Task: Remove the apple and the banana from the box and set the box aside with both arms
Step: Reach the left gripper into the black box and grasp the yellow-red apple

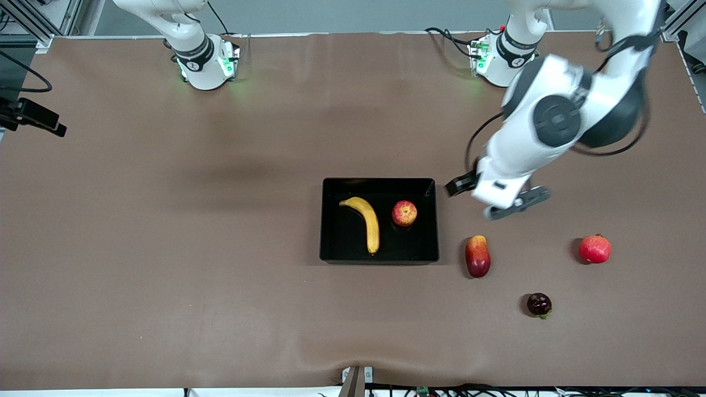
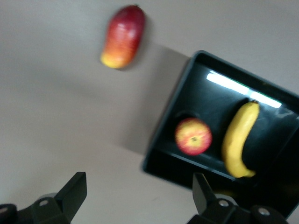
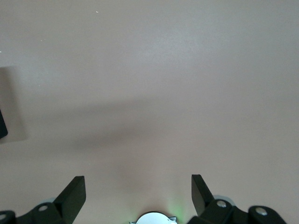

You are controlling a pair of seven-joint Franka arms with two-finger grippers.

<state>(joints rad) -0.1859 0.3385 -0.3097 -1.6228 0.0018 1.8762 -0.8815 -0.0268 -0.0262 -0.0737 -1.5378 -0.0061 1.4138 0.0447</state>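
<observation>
The black tray (image 1: 409,246) lies in the middle of the table. The yellow banana (image 1: 368,221) and the red apple with yellow streaks (image 1: 404,213) lie inside it, side by side and apart. The left wrist view shows the tray (image 2: 276,140), apple (image 2: 193,136) and banana (image 2: 238,140) too. My left gripper (image 1: 498,200) is open and empty in the air, over bare table just beside the tray toward the left arm's end; its own view shows it too (image 2: 140,187). My right gripper (image 3: 138,187) is open and empty over bare table near its own base (image 3: 152,218); it is at the left edge of the front view.
An oblong red-yellow mango-like fruit (image 1: 477,256) lies beside the tray toward the left arm's end, also in the left wrist view (image 2: 123,36). A plain red round fruit (image 1: 594,249) lies farther toward that end. A small dark fruit (image 1: 539,304) lies nearer the front camera.
</observation>
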